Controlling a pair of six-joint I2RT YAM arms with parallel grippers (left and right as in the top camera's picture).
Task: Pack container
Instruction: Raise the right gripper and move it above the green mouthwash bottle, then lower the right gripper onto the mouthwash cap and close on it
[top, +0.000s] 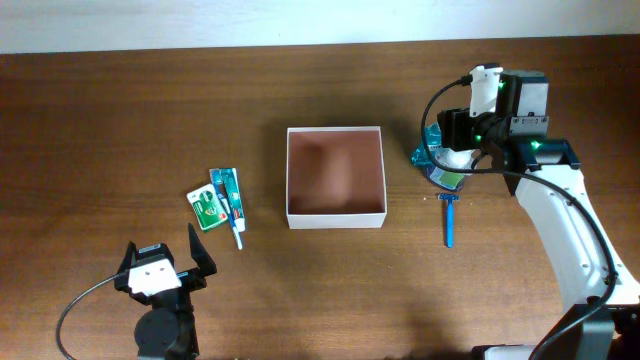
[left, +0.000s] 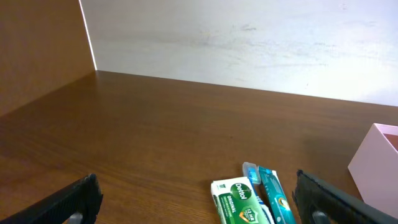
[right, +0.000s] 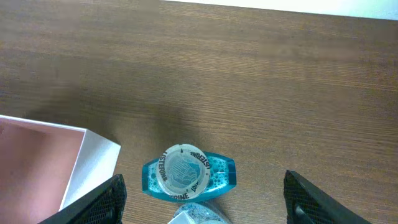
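Observation:
The container (top: 335, 219), a square shallow box with white walls and a pinkish-brown inside, sits mid-table and holds nothing; its corner shows in the right wrist view (right: 93, 163) and the left wrist view (left: 377, 163). My right gripper (top: 452, 148) is open above a teal mouthwash bottle (right: 188, 173) standing just right of the box; in the right wrist view the jaws (right: 208, 198) straddle it without touching. My left gripper (top: 165, 252) is open and empty near the front left, with its jaws (left: 199, 202) facing a green soap box (left: 239, 200).
Left of the box lie the green soap box (top: 205, 208), a teal toothpaste pack (top: 225, 189) and a toothbrush (top: 236, 226). A blue razor (top: 449, 220) lies right of the box. A second small clear bottle (right: 198, 216) stands beside the mouthwash.

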